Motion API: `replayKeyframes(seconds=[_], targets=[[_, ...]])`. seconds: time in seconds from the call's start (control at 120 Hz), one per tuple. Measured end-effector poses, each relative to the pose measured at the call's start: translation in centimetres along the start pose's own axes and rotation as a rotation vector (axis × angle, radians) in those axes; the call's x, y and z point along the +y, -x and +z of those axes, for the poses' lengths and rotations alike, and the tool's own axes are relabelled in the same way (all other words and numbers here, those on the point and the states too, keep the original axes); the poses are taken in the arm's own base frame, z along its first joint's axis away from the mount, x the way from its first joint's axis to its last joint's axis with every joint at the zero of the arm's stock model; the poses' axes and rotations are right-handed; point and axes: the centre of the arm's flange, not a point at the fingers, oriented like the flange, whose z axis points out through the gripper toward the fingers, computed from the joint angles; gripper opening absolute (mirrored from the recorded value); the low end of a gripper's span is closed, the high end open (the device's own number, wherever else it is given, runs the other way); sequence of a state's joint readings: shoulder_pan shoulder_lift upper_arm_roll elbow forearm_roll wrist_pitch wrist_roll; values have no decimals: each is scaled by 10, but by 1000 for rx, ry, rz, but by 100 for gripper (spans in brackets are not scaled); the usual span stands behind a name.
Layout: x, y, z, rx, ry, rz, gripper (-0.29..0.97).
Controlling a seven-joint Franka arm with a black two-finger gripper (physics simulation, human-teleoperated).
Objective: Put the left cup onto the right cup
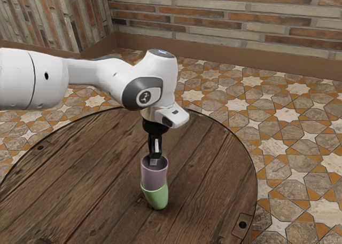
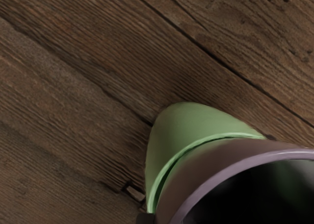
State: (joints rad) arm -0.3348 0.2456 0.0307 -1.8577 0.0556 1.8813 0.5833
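You see the purple cup (image 1: 154,174) sitting mouth-up inside the green cup (image 1: 156,197), so that the two make one short stack. The purple cup's lower part is sunk into the green one. Its upper part and rim stand clear above the green rim. In the wrist view the green rim shows as a thin bright band wrapped close around the purple wall, and the purple cup's dark mouth lies right under your hand.

The green cup stands with its foot on the table (image 1: 80,169), toward the table's near edge and roughly midway across the exterior view.

Your gripper (image 1: 154,157) hangs straight down over the stack with its tip at the purple cup's rim, on the side toward the exterior view's left. You cannot tell from either view whether it is pinching the cup's wall or has let go of it.

The arm (image 1: 96,76) comes in from the exterior view's left, level above the table, and bends down at the wrist over the cups.

The table is round, of dark wooden planks with the grain running diagonally. Around it lies a floor (image 1: 288,116) of star-patterned tiles, and behind that a brick wall (image 1: 240,14).
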Motion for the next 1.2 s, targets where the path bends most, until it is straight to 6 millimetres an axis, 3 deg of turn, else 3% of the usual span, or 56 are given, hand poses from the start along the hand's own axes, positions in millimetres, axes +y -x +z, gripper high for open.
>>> replayKeyframes(seconds=[0.075, 0.283, 0.475, 0.725, 0.908, 1.083, 1.2], targets=[[-1, -2, 3, 3, -6, 1, -10], [3, -5, -7, 22, -26, 11, 34], [5, -3, -15, 34, -32, 11, 54], [4, 5, -28, 45, -42, 4, 64], [6, 19, -54, 67, -59, -4, 66], [-3, 50, -92, 107, -84, -29, 67], [-14, 72, -107, 106, -100, -45, 68]])
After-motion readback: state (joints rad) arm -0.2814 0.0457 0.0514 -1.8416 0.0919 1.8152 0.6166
